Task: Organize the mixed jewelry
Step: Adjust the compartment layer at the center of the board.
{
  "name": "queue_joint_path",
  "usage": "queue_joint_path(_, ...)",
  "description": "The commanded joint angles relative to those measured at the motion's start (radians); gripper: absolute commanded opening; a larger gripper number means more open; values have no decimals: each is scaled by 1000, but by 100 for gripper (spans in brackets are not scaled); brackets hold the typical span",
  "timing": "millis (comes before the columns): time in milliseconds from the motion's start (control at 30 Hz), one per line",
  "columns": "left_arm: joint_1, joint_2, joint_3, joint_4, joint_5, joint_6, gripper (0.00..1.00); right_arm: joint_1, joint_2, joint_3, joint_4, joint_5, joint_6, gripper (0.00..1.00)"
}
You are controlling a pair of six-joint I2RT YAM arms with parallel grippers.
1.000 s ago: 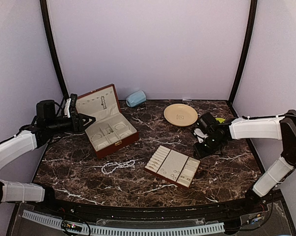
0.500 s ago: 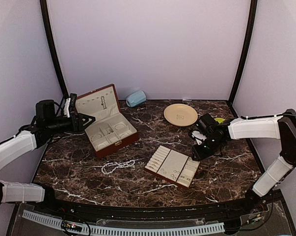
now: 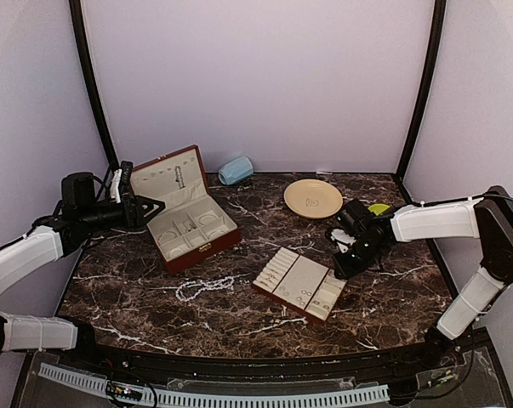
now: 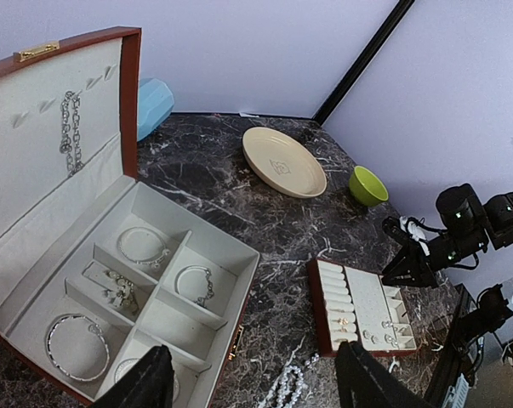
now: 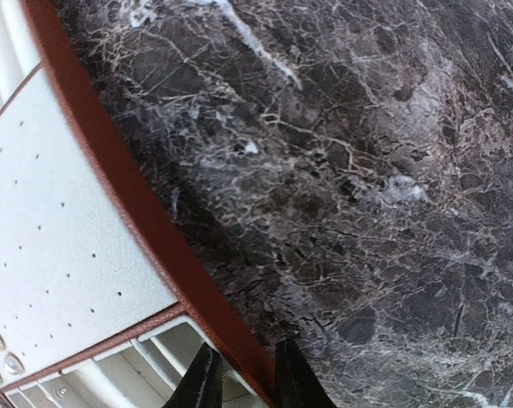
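My right claw (image 5: 243,378) straddles the tray (image 5: 130,195) rim, fingers narrow, grip unconfirmed; my left claw (image 4: 256,387) stands wide apart.

Dark table (image 3: 137,297) veined white
Red-brown box (image 3: 203,250), cream-lined; right of it a pale-yellow plate (image 3: 295,201) and lime bowl (image 3: 379,208); before it white pearls (image 3: 205,287).

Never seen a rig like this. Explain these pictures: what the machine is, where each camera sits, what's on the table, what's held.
Two robot arms stand at a marble table's near edge. One camera looks down from above; one rides each wrist. On the table: an open jewelry box, a slotted tray, a pearl strand, a plate, a green bowl. The left end effector is open, empty, beside the box. The right end effector straddles the tray's rim; whether it grips is unclear.
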Motion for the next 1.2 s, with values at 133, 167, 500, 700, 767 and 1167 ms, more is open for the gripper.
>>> queue_joint_path(133, -2, -20, -4, -11, 5, 6, 68, -2, -2, 3, -19, 95, 48, 17)
queue_joint_path(167, -2, -20, -5, -11, 4, 6, 68, -2, -2, 3, -20, 99, 51, 16)
queue_joint_path(500, -2, -24, -5, -10, 4, 6, 68, 6, -2, 19, -12, 70, 118, 10)
queue_joint_path(700, -2, -22, -5, -9, 3, 6, 68, 46, 2, 12, -3, 74, 213, 9)
queue_joint_path(767, -2, -22, -5, -8, 4, 5, 68, 52, -1, 9, 2, 79, 239, 11)
queue_joint_path(1167, -2, -82, -15, -11, -61, 7, 68, 59, -77, 159, -160, 247, 268, 43)
